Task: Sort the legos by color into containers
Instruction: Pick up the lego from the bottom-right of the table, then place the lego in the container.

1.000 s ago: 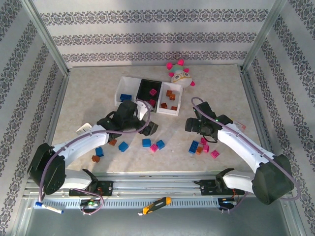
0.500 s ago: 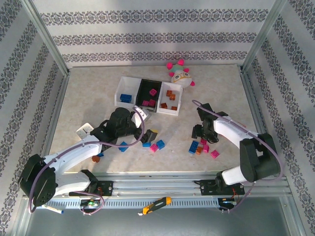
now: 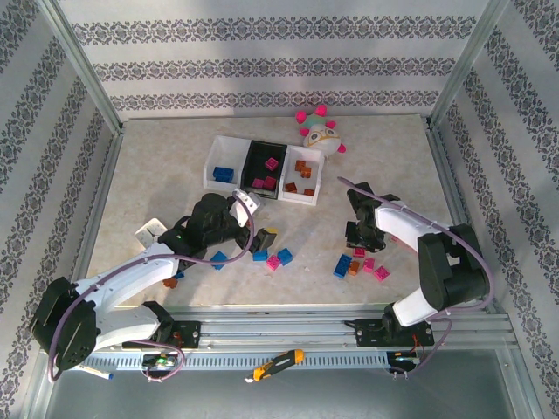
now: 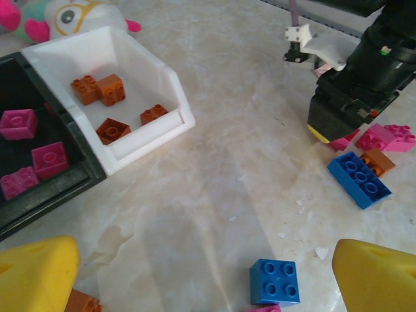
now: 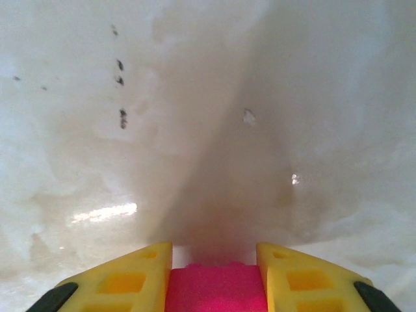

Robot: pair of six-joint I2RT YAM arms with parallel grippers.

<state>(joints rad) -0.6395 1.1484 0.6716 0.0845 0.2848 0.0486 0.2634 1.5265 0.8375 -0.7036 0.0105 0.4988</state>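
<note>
Three joined containers stand at the back: a white bin (image 3: 229, 150) with a blue lego, a black bin (image 3: 260, 155) with magenta legos (image 4: 49, 159), and a white bin (image 4: 149, 140) with orange-brown legos (image 4: 110, 88). Loose legos lie near the front in two clusters: blue (image 3: 259, 256) and magenta (image 3: 274, 261) at centre, blue (image 3: 342, 266), orange (image 3: 354, 268) and magenta (image 3: 382, 271) at right. My right gripper (image 3: 358, 240) (image 5: 214, 250) is down at the right cluster, shut on a magenta lego (image 5: 216, 289). My left gripper (image 3: 262, 237) (image 4: 207, 279) stands open above the table, a blue lego (image 4: 274, 281) below it, untouched.
A plush toy (image 3: 319, 131) with pink spikes sits behind the bins. A small white object (image 3: 150, 233) lies left of my left arm. More legos (image 3: 168, 282) lie under that arm. Metal frame posts border both table sides.
My right gripper has dropped onto the right cluster and closed on a magenta lego. My left gripper has stayed near the centre legos, still open.
</note>
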